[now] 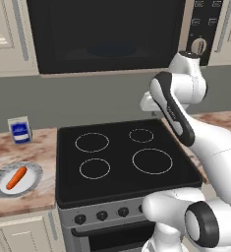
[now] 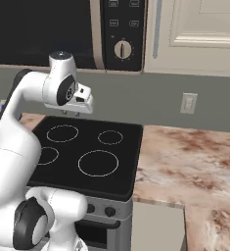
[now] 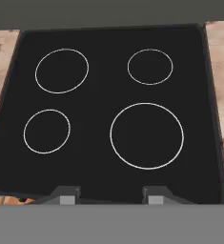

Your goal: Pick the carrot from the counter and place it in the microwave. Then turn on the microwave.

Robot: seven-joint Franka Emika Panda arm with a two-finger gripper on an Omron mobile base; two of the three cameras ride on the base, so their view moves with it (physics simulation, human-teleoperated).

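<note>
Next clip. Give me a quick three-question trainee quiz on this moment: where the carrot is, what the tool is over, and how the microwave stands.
1. True or false: the carrot lies on a plate on the counter, left of the stovetop.
2. The tool hangs above: A) the stovetop, B) the carrot, C) the microwave knob.
3. Fill in: the tool's fingers stand apart with ____ between them.

Key
1. True. The carrot rests on the plate, far from the arm.
2. A. The hand view looks straight down on the four burner rings.
3. Nothing. The tool is empty, and the carrot has not been picked up.
</note>
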